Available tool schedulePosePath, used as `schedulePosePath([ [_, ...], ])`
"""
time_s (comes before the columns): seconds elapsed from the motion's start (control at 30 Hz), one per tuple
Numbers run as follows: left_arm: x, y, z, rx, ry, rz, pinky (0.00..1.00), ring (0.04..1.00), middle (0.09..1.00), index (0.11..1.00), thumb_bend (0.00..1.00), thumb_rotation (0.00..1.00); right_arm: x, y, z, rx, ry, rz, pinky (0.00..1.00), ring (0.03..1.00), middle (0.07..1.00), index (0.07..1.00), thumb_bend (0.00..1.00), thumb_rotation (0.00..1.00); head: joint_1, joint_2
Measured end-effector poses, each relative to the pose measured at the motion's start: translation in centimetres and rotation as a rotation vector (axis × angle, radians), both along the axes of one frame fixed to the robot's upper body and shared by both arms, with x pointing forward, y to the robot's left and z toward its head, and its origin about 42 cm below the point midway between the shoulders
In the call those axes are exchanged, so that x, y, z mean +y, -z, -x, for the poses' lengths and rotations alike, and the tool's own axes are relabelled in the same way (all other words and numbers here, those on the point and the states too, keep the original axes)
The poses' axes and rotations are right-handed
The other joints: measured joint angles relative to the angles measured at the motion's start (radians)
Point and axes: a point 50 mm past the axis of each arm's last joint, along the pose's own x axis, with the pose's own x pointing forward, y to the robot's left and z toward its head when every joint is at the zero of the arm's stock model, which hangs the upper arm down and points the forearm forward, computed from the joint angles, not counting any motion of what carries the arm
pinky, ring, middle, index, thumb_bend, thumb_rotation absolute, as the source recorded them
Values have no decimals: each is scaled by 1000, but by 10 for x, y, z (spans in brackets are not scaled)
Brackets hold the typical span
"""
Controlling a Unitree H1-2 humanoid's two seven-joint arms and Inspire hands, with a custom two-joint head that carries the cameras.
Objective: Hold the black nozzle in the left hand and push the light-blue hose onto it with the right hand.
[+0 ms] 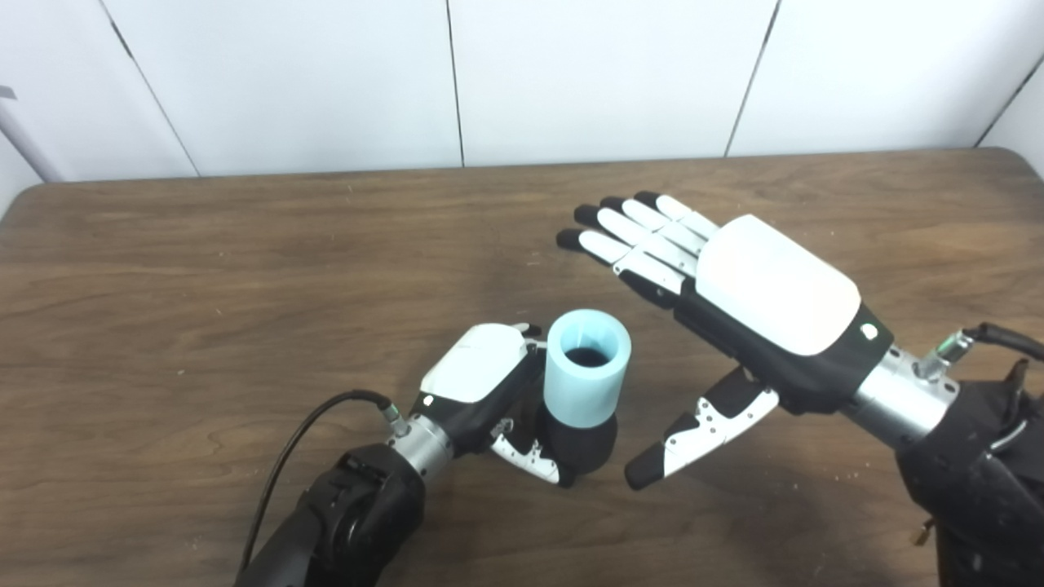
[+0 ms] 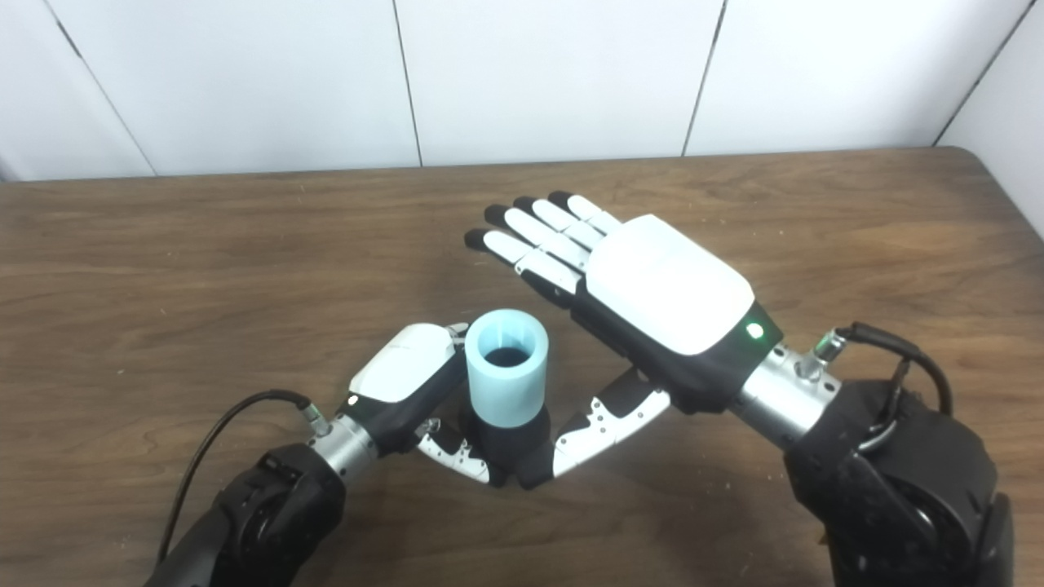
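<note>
My left hand (image 1: pixel 481 391) is shut on the black nozzle (image 1: pixel 581 444), holding it upright near the table's front middle. A short light-blue hose piece (image 1: pixel 587 367) sits on top of the nozzle, its open end facing up. The nozzle's lower part shows below the hose, between my left thumb and fingers. My right hand (image 1: pixel 767 302) hovers open to the right of the hose, palm down and fingers spread flat, not touching it. Its thumb (image 1: pixel 701 432) points down-left toward the nozzle's base.
The brown wooden table (image 1: pixel 204 269) stretches across the view, with its far edge against a white panelled wall (image 1: pixel 603 73). A black cable (image 1: pixel 302 440) loops off my left wrist.
</note>
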Motion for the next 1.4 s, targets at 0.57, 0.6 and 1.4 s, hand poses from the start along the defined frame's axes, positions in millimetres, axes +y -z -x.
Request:
schedulePosePath([
  [0.57,10,-37,-6,113,66,-135,866,864,863,849,900,83,-7,-2,-1,-12,32,9,1000,974,972,944,729,820,5,-2],
  [0.6,11,-38,-6,114,64,-134,870,867,867,851,901,89,-7,-2,-1,-12,32,9,1000,973,971,942,729,820,3,-2],
  [1.4,34,-57,-14,203,1,-114,930,916,908,899,969,163,-15,-2,-1,-13,65,50,1000,955,949,930,719,828,15,-8],
])
